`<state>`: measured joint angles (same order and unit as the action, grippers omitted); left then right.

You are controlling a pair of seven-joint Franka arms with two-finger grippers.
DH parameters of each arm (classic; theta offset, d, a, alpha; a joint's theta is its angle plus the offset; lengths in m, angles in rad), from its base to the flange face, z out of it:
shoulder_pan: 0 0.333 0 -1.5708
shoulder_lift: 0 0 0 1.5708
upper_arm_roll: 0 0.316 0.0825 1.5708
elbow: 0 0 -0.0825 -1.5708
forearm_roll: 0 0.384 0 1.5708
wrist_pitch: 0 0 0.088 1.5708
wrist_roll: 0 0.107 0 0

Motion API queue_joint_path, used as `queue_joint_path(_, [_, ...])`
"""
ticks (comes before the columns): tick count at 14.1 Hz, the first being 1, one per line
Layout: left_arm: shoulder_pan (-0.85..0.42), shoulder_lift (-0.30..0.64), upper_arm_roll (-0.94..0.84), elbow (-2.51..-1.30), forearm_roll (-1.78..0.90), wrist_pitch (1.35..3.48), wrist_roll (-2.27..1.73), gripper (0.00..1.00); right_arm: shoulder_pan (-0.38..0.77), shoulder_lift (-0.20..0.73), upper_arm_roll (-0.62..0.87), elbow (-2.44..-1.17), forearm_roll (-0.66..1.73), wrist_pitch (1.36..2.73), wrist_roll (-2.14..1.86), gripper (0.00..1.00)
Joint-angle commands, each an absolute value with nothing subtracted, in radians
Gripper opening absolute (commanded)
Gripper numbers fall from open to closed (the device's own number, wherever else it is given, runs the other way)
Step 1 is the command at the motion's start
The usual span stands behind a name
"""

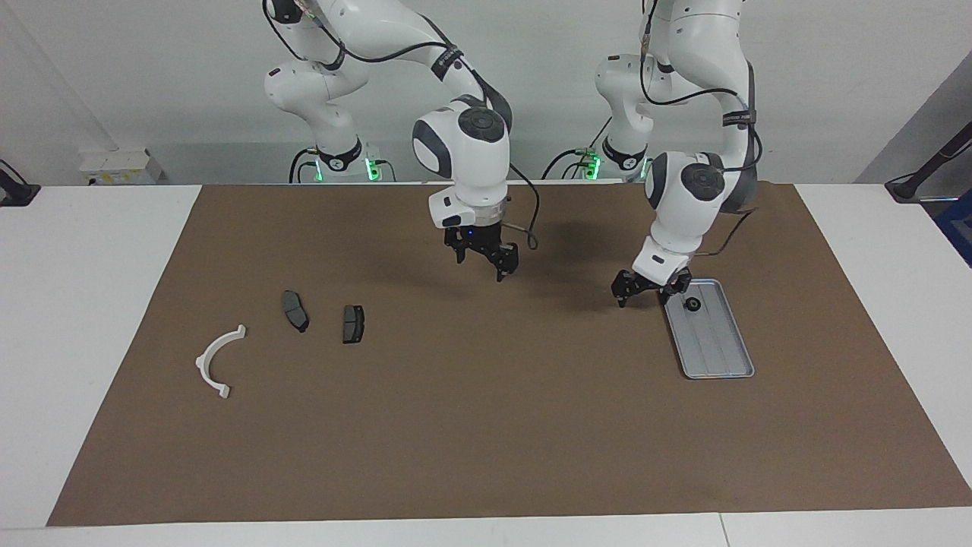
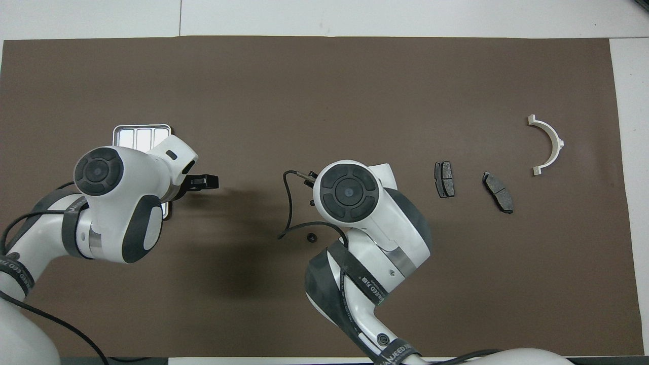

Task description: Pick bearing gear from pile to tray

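Observation:
A small black bearing gear (image 1: 692, 305) lies on the silver tray (image 1: 717, 346) at its end nearer the robots. In the overhead view my left arm covers most of the tray (image 2: 142, 134). My left gripper (image 1: 645, 292) hangs open and empty over the mat, beside that end of the tray (image 2: 203, 181). My right gripper (image 1: 482, 260) is open and raised over the mat's middle. Another small black round piece (image 2: 312, 236) lies on the mat beside the right wrist. The pile's white half-ring bracket (image 1: 216, 361) and two dark plates (image 1: 295, 310) (image 1: 353, 324) lie toward the right arm's end.
A brown mat (image 1: 486, 441) covers the white table. In the overhead view the bracket (image 2: 550, 144) and the plates (image 2: 444, 179) (image 2: 498, 191) lie apart from each other. A loose cable (image 2: 286, 203) loops off the right wrist.

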<state>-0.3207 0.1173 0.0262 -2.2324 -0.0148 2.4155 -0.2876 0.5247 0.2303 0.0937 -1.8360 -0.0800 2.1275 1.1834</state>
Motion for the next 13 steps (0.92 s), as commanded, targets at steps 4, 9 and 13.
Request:
queue_joint_path(4, [-0.563, 0.107, 0.044, -2.229, -0.011, 2.347, -0.573, 0.97, 0.339, 0.131, 0.103, -1.783, -0.080, 1.959, 0.662, 1.00])
queue_joint_path(9, [-0.757, 0.115, 0.043, -2.223, -0.011, 2.359, -0.790, 0.96, 0.178, 0.060, 0.101, -1.772, -0.080, 1.864, 0.272, 1.00])
queue_joint_path(13, [-0.834, 0.149, 0.041, -2.218, -0.011, 2.394, -0.863, 0.96, 0.097, 0.038, 0.100, -1.758, -0.078, 1.829, 0.157, 1.00])
